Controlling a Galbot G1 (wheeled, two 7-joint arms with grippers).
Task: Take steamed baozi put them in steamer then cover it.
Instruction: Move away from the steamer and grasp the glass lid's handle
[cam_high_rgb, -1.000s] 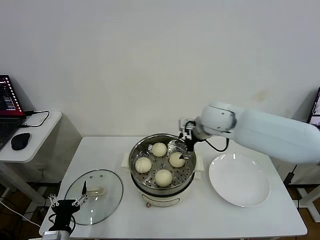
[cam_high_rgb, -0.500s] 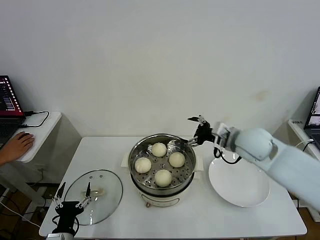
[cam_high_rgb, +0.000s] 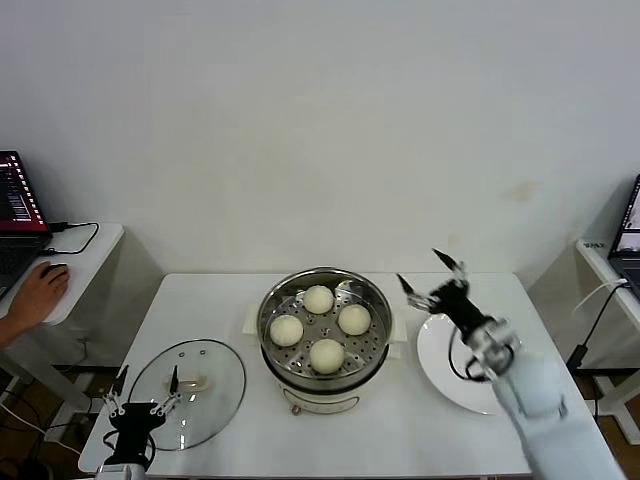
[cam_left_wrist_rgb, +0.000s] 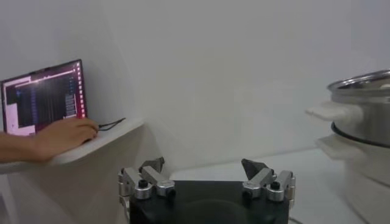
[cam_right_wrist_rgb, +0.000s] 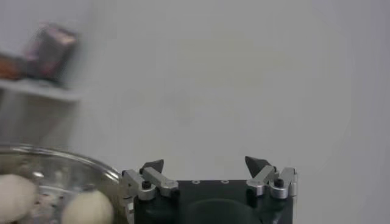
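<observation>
Covering the steamer looks like the only step left: all four steamed baozi sit on its perforated tray, and the cover lies flat on the table well to the pot's left, its handle up and that handle's long axis running roughly left to right. The left gripper hovers at the lid's near edge, jaws wide and empty; the right gripper hangs wide and empty above the white plate. The risk I see: pinching the flat handle off-centre could tip the glass lid, letting it slip or clip the steamer's rim.
</observation>
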